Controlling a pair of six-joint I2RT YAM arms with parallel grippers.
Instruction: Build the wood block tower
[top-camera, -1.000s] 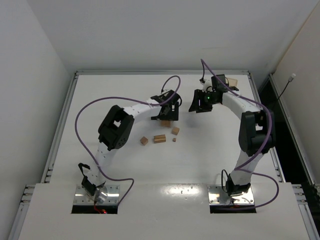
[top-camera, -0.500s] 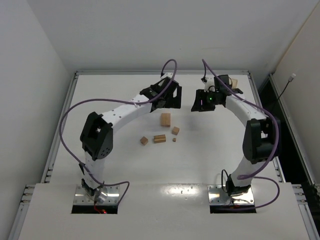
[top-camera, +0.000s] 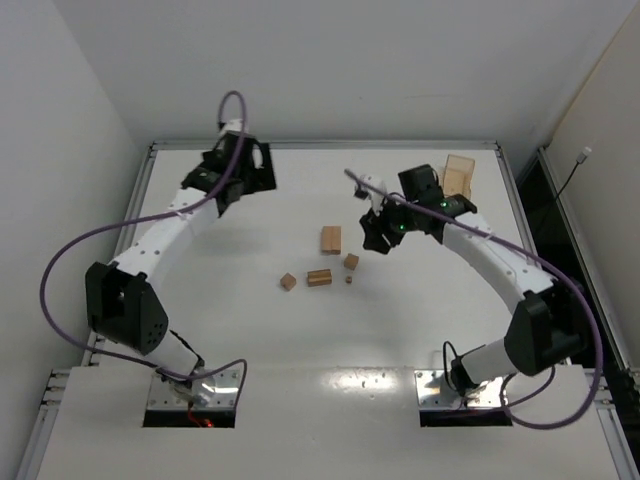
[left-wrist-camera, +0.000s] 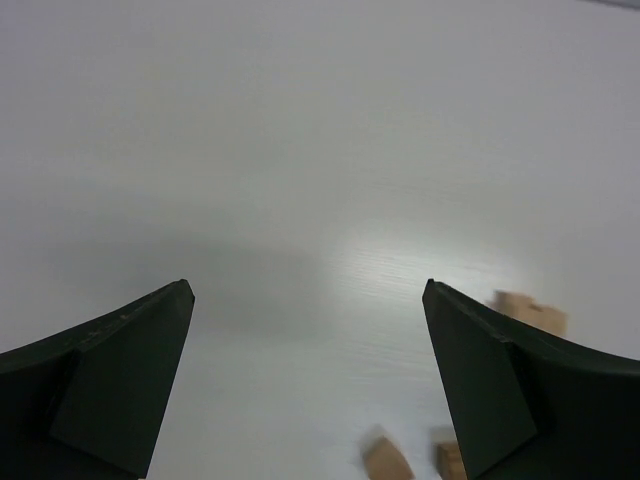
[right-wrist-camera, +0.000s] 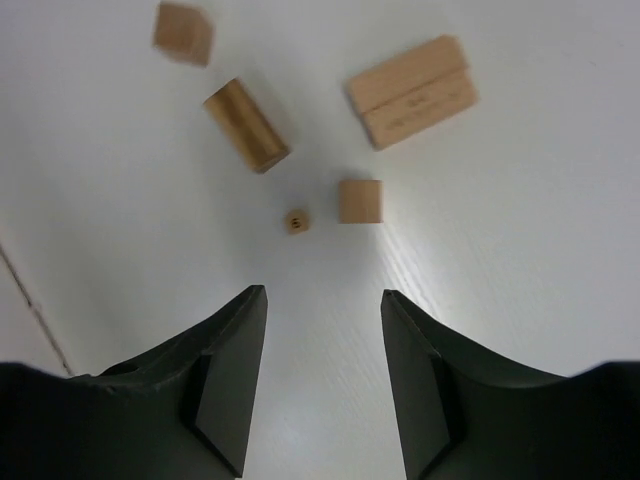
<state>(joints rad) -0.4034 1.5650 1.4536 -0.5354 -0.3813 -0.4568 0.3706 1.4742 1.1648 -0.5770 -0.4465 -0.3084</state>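
a white surface (top-camera: 420, 320) edged by a low rail fills the overhead view, with plain white walls behind it. the left arm (top-camera: 170, 225) reaches to the upper left of the frame, well apart from the wood. the right arm (top-camera: 490, 258) bends in from the right, its head just right of the pieces at centre. a translucent amber box (top-camera: 459, 176) stands at the upper right, near the rail.

the wood blocks lie loose at mid-frame: a pair of bars (top-camera: 331, 239) pressed together (whether one rests on the other i cannot tell), a short round bar (top-camera: 319, 277), one cube (top-camera: 351, 261), another cube (top-camera: 288, 282) and a tiny bit (top-camera: 348, 280). by my reading the tower is barely begun. at most the pair makes a base, and every other piece is left to stack.

the left jaws are spread wide and hold nothing, with blurred wood at the lower right of their own view. the right jaws are parted and hold nothing either. they hang above the nearer cube and the tiny bit, touching neither.
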